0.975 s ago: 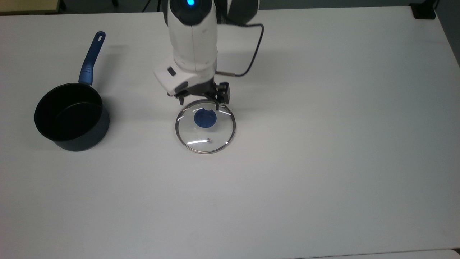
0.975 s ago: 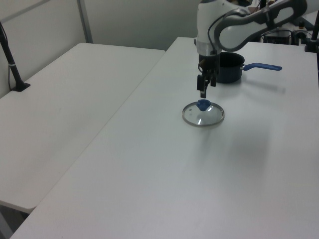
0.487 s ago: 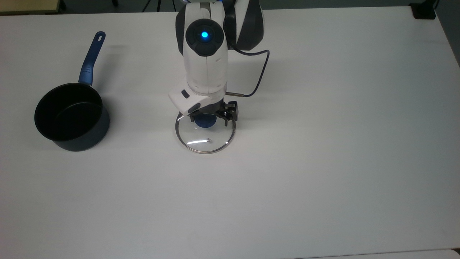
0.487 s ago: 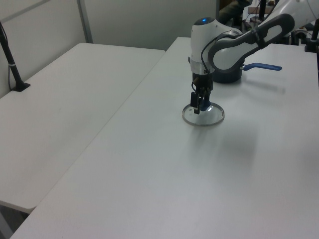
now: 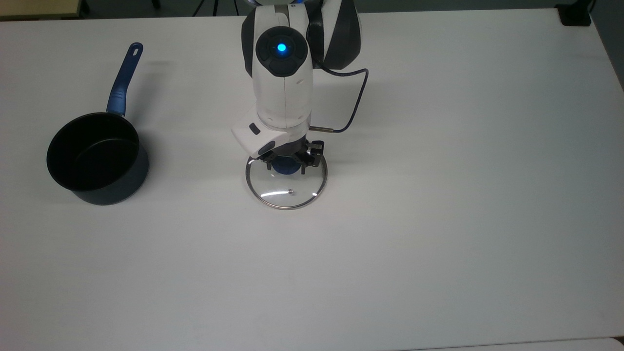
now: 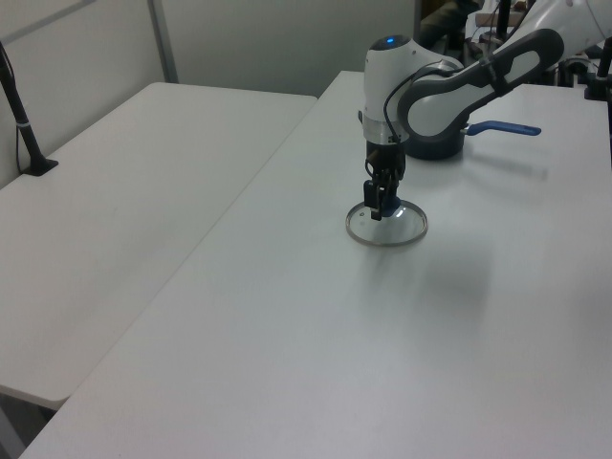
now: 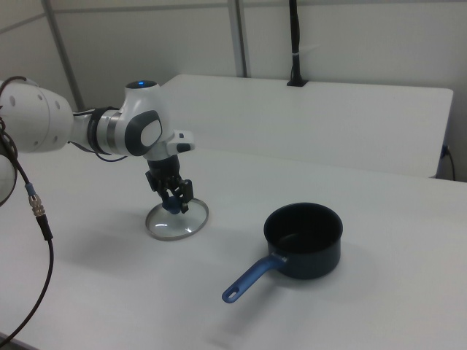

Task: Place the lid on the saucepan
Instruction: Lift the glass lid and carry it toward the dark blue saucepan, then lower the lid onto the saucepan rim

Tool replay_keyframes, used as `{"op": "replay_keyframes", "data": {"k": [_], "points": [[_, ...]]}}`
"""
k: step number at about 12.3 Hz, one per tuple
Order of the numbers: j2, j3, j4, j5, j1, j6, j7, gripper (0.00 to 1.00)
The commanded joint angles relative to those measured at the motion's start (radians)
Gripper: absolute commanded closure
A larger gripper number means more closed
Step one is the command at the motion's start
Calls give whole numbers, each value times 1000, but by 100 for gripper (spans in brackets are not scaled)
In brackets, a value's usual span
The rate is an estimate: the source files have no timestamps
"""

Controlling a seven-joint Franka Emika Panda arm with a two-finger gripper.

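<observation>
The clear glass lid (image 5: 286, 194) with its thin metal rim lies flat on the white table, mid-table in the top view. My gripper (image 5: 286, 167) points straight down over its centre, fingers closed in on the blue knob (image 5: 286, 170). The same grip appears in the left view, gripper (image 6: 379, 203) on lid (image 6: 385, 228), and in the right view, gripper (image 7: 175, 203) on lid (image 7: 177, 222). The dark saucepan (image 5: 92, 151) stands uncovered at the top view's left, its blue handle (image 5: 124, 78) pointing away. The saucepan (image 7: 303, 237) sits at the right view's right of the lid.
A black cable (image 5: 352, 105) loops off the wrist. A black block (image 5: 575, 14) sits at the table's far right corner in the top view. A second white table (image 6: 124, 210) adjoins on the left view's left, with a black post (image 6: 24, 124) on it.
The arm came down over the lid and the fingers closed in around the knob. The lid slid a little toward the top view's right and lower edge.
</observation>
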Motion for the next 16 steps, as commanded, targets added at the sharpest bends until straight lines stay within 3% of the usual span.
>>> {"op": "replay_keyframes", "data": {"k": [1, 3, 7, 9, 11, 16], "points": [[-40, -11, -8, -10, -13, 8, -3, 58], [-68, -12, 2, -9, -24, -21, -6, 59], [-72, -63, 175, 10, -44, -237, -26, 60], [-68, -122, 244, 49, -64, -317, -87, 60], [-54, -216, 291, 83, -72, -342, -148, 60], [21, -225, 377, 100, -222, -319, -213, 60]]}}
